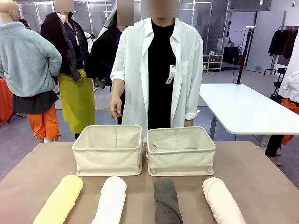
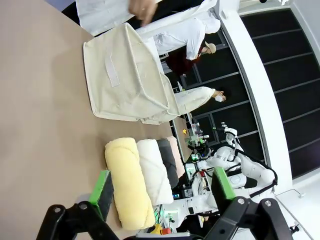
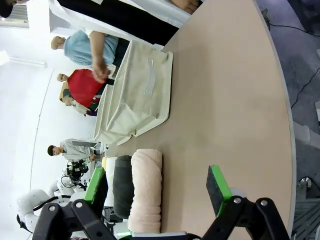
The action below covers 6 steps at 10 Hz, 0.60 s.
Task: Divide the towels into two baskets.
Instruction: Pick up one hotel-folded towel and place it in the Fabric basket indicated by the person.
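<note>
Both sets of jaws spread wide

The pale yellow towel (image 2: 127,182) lies just ahead of the left gripper (image 2: 162,190), the pale pink towel (image 3: 145,190) just ahead of the right gripper (image 3: 156,187); a canvas basket (image 2: 125,75) stands farther beyond each

Left gripper (image 2: 161,192) raised and hovering, jaws spread wide, green pads (image 2: 102,194) facing each other with nothing between them, right gripper (image 3: 156,187) in the same raised pose, jaws equally wide apart, holding nothing
</note>
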### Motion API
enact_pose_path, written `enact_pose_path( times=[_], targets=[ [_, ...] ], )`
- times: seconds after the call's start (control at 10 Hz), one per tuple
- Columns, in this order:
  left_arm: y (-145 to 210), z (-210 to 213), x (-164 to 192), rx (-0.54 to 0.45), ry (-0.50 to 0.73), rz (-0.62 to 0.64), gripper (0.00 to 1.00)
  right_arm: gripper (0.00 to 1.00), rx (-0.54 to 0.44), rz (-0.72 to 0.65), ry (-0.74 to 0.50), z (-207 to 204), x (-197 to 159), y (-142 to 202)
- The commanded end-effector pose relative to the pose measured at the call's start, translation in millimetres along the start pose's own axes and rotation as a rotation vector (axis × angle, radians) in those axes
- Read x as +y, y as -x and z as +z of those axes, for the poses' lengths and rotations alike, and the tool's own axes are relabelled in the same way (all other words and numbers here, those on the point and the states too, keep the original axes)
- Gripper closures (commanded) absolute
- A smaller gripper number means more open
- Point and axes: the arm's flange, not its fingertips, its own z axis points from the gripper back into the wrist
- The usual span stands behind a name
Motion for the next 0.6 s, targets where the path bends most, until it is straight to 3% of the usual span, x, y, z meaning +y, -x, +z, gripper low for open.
enact_pose_path(
  times=[0.0,0.5],
  targets=[
    [1.3,3.1,0.0,-0.007,-0.001,0.001,0.00,0.00,-0.006,0.002,-0.008,-0.5,2.1,1.2],
    [1.3,3.1,0.0,-0.007,-0.001,0.001,0.00,0.00,-0.006,0.002,-0.008,-0.5,2.1,1.2]
  ],
)
